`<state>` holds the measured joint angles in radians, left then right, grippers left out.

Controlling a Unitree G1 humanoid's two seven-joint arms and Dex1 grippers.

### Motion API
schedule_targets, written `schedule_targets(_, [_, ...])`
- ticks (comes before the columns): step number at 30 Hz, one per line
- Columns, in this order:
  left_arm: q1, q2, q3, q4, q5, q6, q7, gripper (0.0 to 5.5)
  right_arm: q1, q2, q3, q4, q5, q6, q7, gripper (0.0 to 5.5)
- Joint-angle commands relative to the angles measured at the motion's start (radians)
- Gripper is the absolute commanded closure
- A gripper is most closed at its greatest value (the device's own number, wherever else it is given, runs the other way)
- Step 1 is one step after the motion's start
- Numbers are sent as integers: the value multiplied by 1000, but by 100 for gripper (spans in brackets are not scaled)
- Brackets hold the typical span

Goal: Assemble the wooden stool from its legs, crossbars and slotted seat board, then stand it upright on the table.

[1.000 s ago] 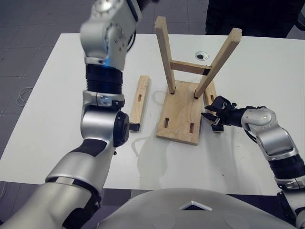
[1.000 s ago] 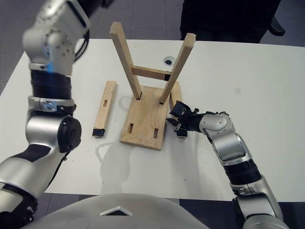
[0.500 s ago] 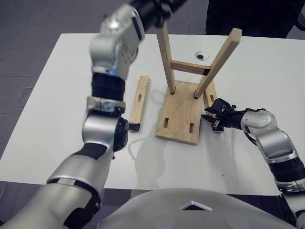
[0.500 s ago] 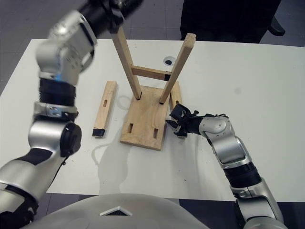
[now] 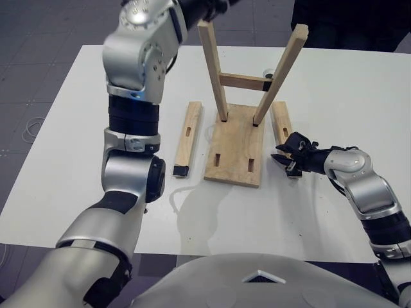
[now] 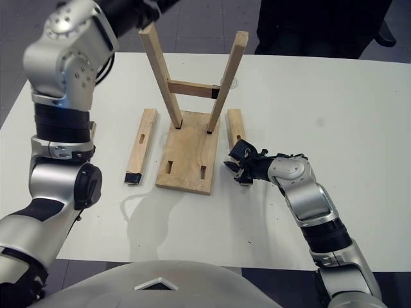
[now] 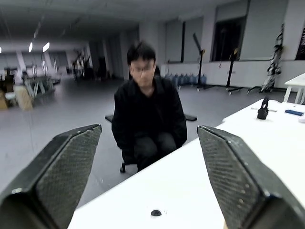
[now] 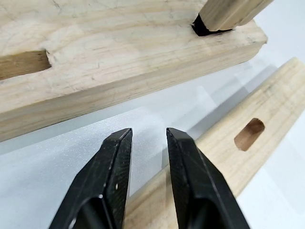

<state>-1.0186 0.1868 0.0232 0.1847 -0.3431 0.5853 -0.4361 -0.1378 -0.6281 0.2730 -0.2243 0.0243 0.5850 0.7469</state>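
The slotted seat board (image 5: 232,147) lies flat mid-table. Two legs (image 5: 214,70) stand in its far slots, splayed and joined by a crossbar (image 5: 243,81). One loose slotted leg (image 5: 187,136) lies left of the board, another (image 5: 280,122) to its right. My right gripper (image 5: 287,162) is low over the table at the board's right edge, open by a narrow gap with nothing in it (image 8: 147,134); the board (image 8: 119,43) and the right loose leg (image 8: 224,157) flank it. My left arm (image 5: 138,51) is raised by the left standing leg's top; its gripper (image 7: 148,128) is open and empty.
The white table (image 5: 77,141) has bare room at the left, front and far right. A round cable hole (image 6: 229,81) sits behind the standing legs near the far edge.
The seat board with its standing legs has slid left and away from my right gripper, uncovering the right loose leg. My left arm has swung about near the leg's top. The right gripper stays put.
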Motion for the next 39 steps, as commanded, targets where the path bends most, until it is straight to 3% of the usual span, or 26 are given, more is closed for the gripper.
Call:
schedule_targets(1, [-10,-21,6,-90,-24,46,23,176,-10,-3,-2,8,-4,3,0,419])
schedule_targets(8, [-24,83,128,-155,-29,29,60,176,-45,-3,-10,30,0,11,6,419])
schedule_targets(13, [233,210,158,-325,-26,84,19,176,-50,-14,-30,15,25,27,27,419])
schedule_targets(18, [631,297,70,-471,16,98,-40,176,-70,8,-52,-46,83,80,39,419])
schedule_targets(21, [782,327,-58,-472,72,68,-88,176,-114,35,-84,-40,99,101,3,419])
schedule_targets(29, [894,347,-254,-392,202,9,-127,176,-331,-21,-266,76,72,155,-128,419])
schedule_targets(35, [911,355,-264,-355,239,-22,-144,176,-716,167,-435,243,186,134,-320,419])
schedule_targets(39, [898,334,-272,-340,250,-31,-145,176,-871,253,-460,356,272,167,-328,419])
